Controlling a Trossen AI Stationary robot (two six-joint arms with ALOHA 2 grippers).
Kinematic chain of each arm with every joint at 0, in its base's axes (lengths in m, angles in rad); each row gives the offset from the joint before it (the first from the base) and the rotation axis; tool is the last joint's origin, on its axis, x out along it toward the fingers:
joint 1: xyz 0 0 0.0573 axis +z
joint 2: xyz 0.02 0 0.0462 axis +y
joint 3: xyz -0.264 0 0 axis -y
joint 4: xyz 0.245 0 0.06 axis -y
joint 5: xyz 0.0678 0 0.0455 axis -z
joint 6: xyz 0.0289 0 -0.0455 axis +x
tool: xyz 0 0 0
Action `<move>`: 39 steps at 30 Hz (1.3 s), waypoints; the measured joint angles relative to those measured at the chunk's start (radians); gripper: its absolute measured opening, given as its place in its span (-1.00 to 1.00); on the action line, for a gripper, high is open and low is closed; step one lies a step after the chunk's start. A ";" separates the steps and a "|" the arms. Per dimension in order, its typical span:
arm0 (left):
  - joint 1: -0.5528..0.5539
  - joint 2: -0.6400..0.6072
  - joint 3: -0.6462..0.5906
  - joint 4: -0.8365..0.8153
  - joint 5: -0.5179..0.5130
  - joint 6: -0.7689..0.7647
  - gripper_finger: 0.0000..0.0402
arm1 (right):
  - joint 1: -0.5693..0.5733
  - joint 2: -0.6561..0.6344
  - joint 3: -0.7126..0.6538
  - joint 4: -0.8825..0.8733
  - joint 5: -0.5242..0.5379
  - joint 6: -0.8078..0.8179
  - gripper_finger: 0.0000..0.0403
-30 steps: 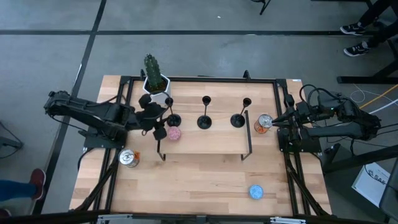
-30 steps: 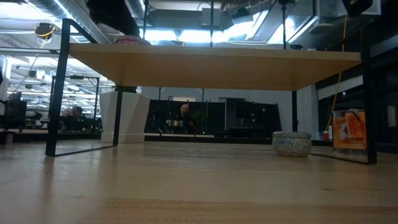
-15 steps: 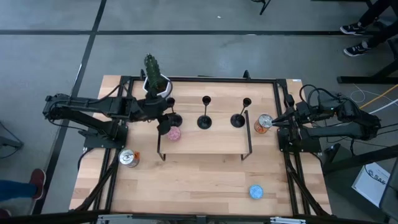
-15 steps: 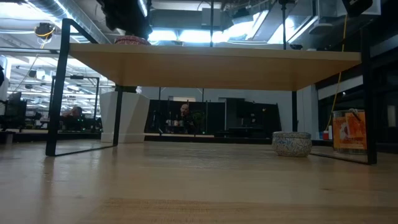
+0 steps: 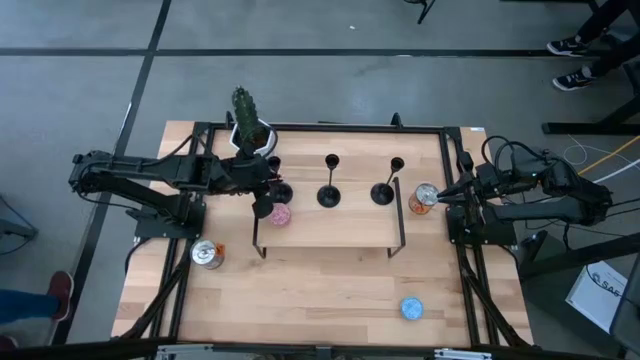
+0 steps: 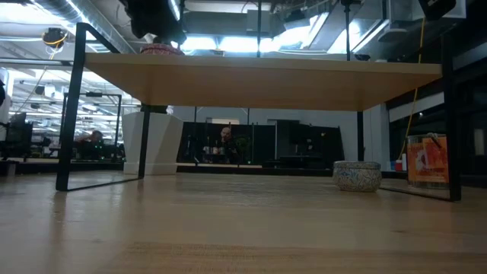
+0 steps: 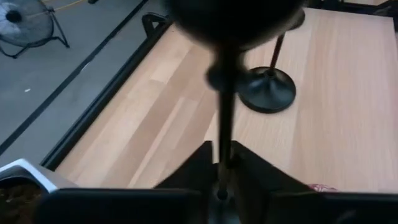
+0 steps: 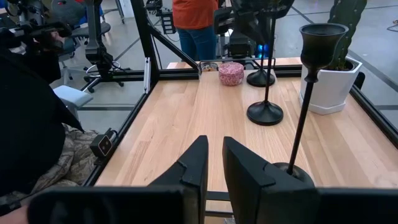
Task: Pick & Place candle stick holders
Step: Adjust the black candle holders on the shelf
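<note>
Three slim black candle stick holders stand in a row on a raised wooden shelf (image 5: pixel 330 228): left (image 5: pixel 279 193), middle (image 5: pixel 328 196), right (image 5: pixel 382 194). My left gripper (image 5: pixel 264 182) reaches in from the table's left and is shut on the left holder. In the left wrist view (image 7: pixel 221 177) that holder's cup (image 7: pixel 231 18) looms close, with the middle holder's base (image 7: pixel 267 91) beyond it. My right gripper (image 5: pixel 440 197) waits at the shelf's right end beside a metal can (image 5: pixel 423 197), fingers together (image 8: pixel 215 168). I cannot tell if it touches the can. My left gripper pinches the left holder's thin stem (image 7: pixel 222 134) between its two fingers, below the cup. The fingers come slanting down from the table's left and lie across the upright stem. The fingers hide the base in the wrist view; in the high view it shows on the shelf.
A pink tin (image 5: pixel 280 214) lies on the shelf just near of the left holder. A white pot with a cactus (image 5: pixel 250 130) stands behind it. A metal can (image 5: pixel 207 254) sits at the near left and a blue tin (image 5: pixel 411 308) at the near right. People stand beyond the table.
My left gripper has moved toward the table's right a little, and is still in the low view at the top left. The holders have stayed in place.
</note>
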 joint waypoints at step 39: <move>0.164 0.231 0.097 0.231 0.432 0.218 -0.95 | 0.000 0.000 0.000 0.000 -0.002 0.000 -0.74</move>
